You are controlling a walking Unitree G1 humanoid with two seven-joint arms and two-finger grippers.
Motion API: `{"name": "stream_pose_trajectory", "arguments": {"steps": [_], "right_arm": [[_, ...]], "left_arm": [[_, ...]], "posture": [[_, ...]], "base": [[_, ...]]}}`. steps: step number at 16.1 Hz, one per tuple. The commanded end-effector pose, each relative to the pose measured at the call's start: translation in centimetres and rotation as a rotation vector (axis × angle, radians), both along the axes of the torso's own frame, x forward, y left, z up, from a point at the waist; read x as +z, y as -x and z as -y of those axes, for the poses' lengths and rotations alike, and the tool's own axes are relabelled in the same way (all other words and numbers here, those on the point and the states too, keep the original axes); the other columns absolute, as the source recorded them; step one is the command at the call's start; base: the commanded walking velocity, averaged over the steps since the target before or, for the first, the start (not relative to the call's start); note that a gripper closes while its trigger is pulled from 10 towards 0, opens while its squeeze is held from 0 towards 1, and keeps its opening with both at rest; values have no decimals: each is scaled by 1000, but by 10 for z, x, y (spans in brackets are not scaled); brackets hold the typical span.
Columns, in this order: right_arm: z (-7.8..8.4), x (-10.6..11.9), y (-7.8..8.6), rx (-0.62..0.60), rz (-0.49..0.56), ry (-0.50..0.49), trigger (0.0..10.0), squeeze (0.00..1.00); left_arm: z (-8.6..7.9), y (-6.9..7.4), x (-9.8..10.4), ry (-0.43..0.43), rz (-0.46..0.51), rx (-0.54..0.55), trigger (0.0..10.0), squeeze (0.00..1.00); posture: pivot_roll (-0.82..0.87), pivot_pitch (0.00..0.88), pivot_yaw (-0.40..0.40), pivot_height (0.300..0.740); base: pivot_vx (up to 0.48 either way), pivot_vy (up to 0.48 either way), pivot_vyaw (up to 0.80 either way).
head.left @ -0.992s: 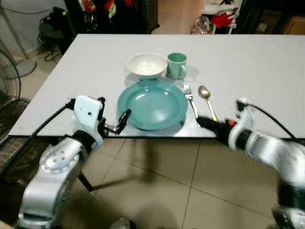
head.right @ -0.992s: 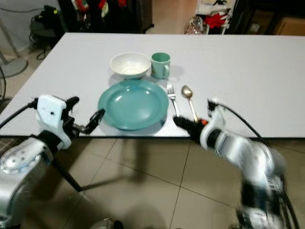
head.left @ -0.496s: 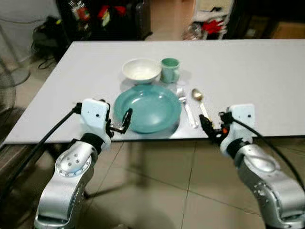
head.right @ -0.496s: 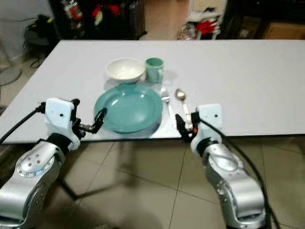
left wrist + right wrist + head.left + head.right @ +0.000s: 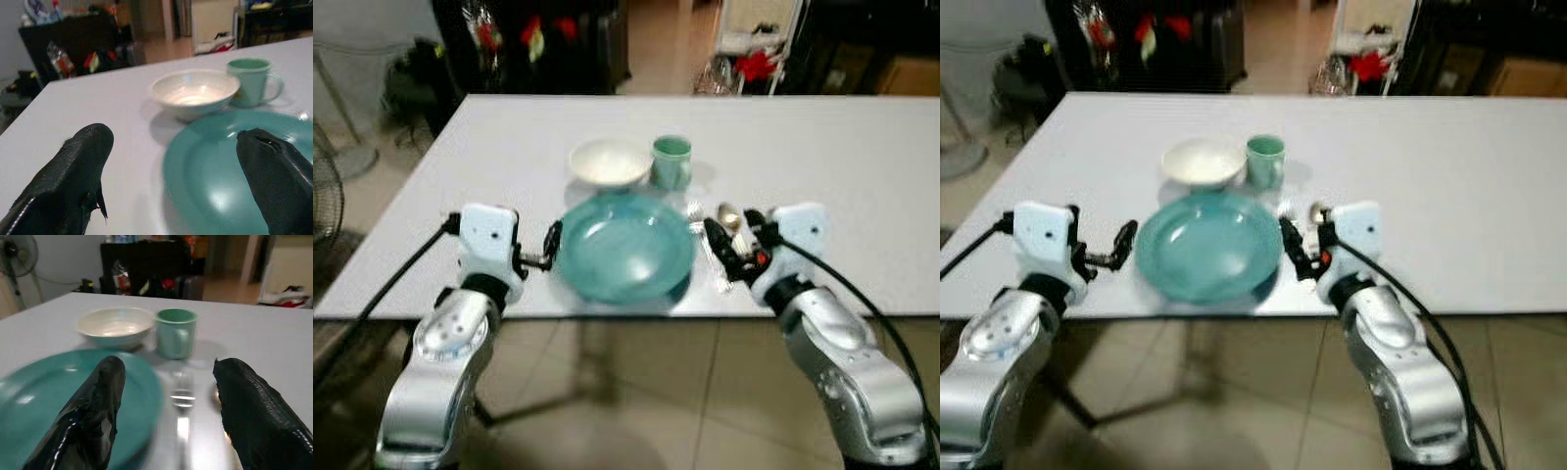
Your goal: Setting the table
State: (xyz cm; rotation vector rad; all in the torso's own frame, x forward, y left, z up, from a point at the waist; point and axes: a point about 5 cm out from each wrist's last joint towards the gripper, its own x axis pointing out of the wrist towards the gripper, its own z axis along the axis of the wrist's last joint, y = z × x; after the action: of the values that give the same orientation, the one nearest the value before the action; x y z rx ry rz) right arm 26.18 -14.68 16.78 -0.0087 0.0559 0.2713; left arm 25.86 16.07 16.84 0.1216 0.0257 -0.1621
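Observation:
A teal plate (image 5: 626, 250) lies near the front edge of the white table (image 5: 832, 147). Behind it stand a white bowl (image 5: 609, 162) and a teal mug (image 5: 672, 162). A fork (image 5: 182, 399) and a spoon (image 5: 727, 214) lie just right of the plate. My left gripper (image 5: 551, 249) hovers open beside the plate's left rim, and its fingers (image 5: 73, 181) hold nothing. My right gripper (image 5: 736, 243) is open high over the fork and spoon, one finger toward the plate. It hides part of the cutlery.
The table's front edge runs just under both wrists, with tiled floor (image 5: 636, 411) below. A standing fan (image 5: 327, 201) is at the left. Dark furniture and clutter (image 5: 529, 39) stand beyond the far edge. The table's right half is bare.
The view has shifted and blurred. My right gripper has come up from near the table edge to over the fork and spoon. My left gripper has shifted level beside the plate's left rim.

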Motion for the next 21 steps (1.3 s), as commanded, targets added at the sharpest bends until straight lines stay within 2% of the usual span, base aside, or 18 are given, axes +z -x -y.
{"name": "stream_pose_trajectory", "arguments": {"steps": [1,12,18,21], "right_arm": [[3,1,-1,-12,11,2,10000,110],[4,2,-4,7,40,17,10000,98],[-2,3,-4,51,44,16,10000,102],[-12,5,-5,136,60,67,10000,133]], "left_arm": [[4,1,1,-9,6,-22,10000,0],[4,2,-1,-12,1,-43,10000,0],[4,3,-1,-11,2,-46,10000,0],[2,5,-1,-15,2,-42,10000,0]], "posture": [[-97,10,25,740],[-100,11,31,740],[-98,13,23,740],[-84,15,14,740]], "base": [[300,0,0],[300,0,0],[298,0,0],[298,0,267]]}}
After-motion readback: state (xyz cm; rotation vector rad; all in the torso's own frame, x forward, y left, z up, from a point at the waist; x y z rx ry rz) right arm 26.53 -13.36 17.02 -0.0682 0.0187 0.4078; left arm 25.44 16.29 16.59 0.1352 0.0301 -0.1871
